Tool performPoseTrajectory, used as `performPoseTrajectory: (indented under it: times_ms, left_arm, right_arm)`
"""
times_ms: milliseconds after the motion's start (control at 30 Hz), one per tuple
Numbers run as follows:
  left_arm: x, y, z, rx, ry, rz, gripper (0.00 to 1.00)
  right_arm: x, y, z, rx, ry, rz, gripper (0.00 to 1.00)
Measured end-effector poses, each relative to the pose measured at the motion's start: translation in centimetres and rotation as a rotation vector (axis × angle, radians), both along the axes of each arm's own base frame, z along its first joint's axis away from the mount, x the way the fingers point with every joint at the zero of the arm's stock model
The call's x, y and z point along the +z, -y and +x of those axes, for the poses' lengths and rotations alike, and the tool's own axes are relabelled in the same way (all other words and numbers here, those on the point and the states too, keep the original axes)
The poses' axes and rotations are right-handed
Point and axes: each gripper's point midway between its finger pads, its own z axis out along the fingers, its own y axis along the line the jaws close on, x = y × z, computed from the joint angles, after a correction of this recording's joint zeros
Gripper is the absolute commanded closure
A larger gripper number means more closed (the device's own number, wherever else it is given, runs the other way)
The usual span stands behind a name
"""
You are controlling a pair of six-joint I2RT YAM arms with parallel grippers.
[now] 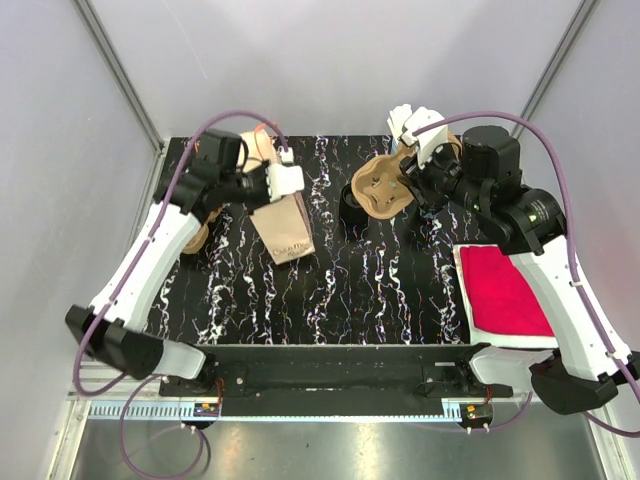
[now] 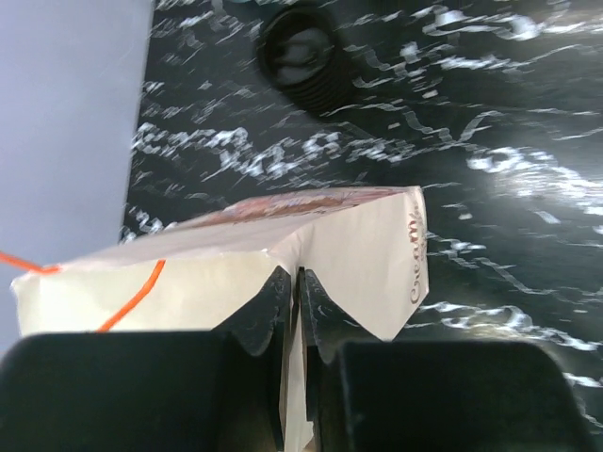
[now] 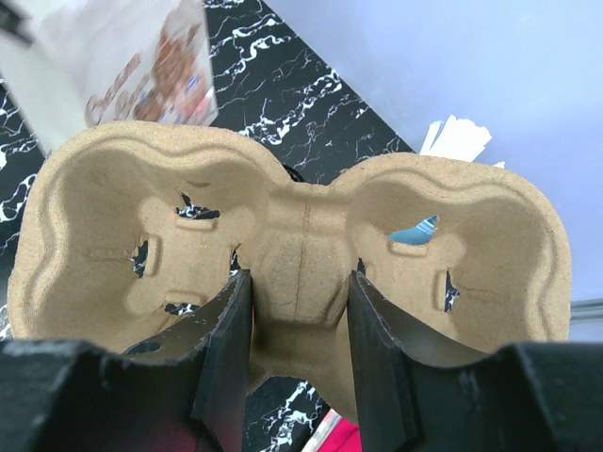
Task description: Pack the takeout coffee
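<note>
My left gripper [image 1: 284, 184] is shut on the side edge of a brown paper bag [image 1: 283, 232], which hangs over the back left of the table. In the left wrist view the jaws [image 2: 295, 280] pinch a fold of the bag [image 2: 358, 245]. My right gripper [image 1: 408, 188] is shut on a two-cup cardboard carrier [image 1: 378, 188] and holds it tilted above the back middle. In the right wrist view the fingers [image 3: 232, 330] clamp the carrier's centre ridge [image 3: 301, 254]. A black coffee cup [image 1: 353, 210] stands under the carrier's left edge; it also shows in the left wrist view [image 2: 301, 55].
A red cloth [image 1: 505, 290] lies on a white sheet at the right edge of the marbled black table [image 1: 330, 300]. White napkins [image 1: 410, 120] sit at the back right. Tan objects sit at the back left [image 1: 262, 145] and beside the left arm [image 1: 196, 236].
</note>
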Motion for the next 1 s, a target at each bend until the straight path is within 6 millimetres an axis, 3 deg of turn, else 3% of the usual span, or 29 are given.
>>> performPoseTrajectory:
  times_ms: [133,400,733,800,933,1000]
  left_arm:
    - [-0.8,1.7,-4.4,-0.089,-0.030,0.006,0.91]
    - [-2.5,4.8,-10.3,-0.249,-0.131,0.061,0.90]
    - [-3.4,5.1,-15.0,-0.351,-0.216,0.132,0.86]
    - [-3.2,4.9,-15.6,-0.366,-0.219,0.141,0.76]
    - [-2.4,4.5,-16.3,-0.381,-0.205,0.144,0.34]
    - [-1.8,4.4,-16.3,-0.383,-0.188,0.142,0.25]
  right_arm:
    - [0.8,-0.1,0.2,0.000,0.014,0.009,0.65]
    - [1.6,-0.2,0.4,-0.001,0.027,0.020,0.64]
    - [2.6,-0.4,0.7,-0.001,0.044,0.028,0.64]
    - [3.0,-0.5,1.0,-0.002,0.049,0.031,0.64]
    - [3.7,-1.0,1.8,-0.001,0.060,0.034,0.64]
    - [4.0,-1.3,2.3,-0.001,0.064,0.034,0.64]
